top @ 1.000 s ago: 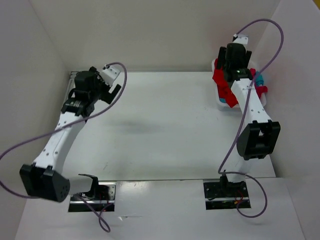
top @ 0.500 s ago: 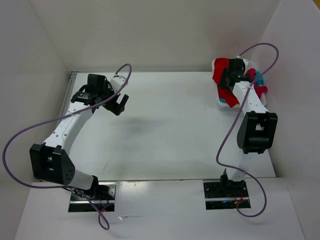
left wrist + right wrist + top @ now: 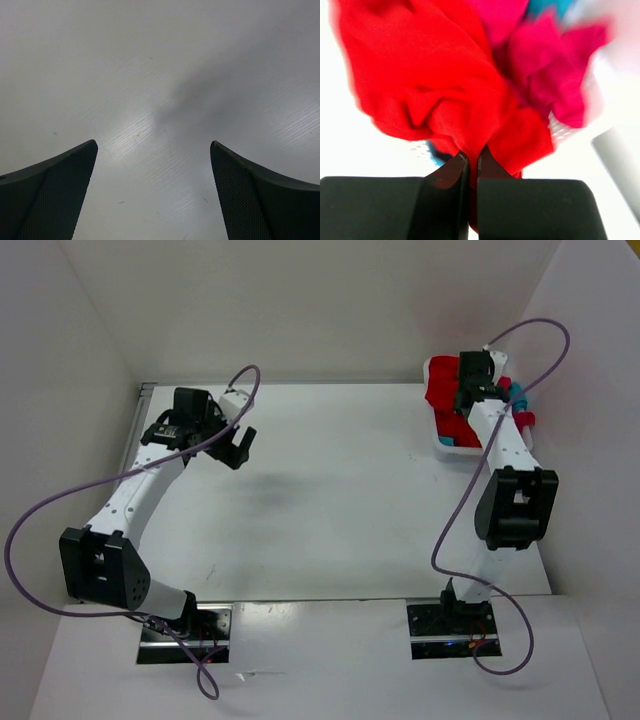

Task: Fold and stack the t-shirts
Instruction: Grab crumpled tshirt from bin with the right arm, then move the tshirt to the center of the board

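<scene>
The bright red soft cotton t-shirt (image 3: pixel 435 85) (image 3: pixel 445 400) lies crumpled in the white plastic lattice basket (image 3: pixel 441 445) (image 3: pixel 565 131) at the far right corner of the white table (image 3: pixel 330 490), with part of it draped over the basket's left side. The crimson-pink cotton t-shirt (image 3: pixel 550 65) (image 3: pixel 525 420) is bunched directly beside it on the right, touching it. Only small patches of the teal-blue cotton t-shirt (image 3: pixel 547 6) (image 3: pixel 517 397) show, at the basket's right side and front left corner. The right gripper (image 3: pixel 472 156) (image 3: pixel 468 390) is above the basket, its jaws pressed almost together with a fold of the red shirt pinched between them. The left gripper (image 3: pixel 154 145) (image 3: pixel 238 445) hangs over the bare far left part of the table, well apart from the shirts, jaws spread wide with nothing between them.
</scene>
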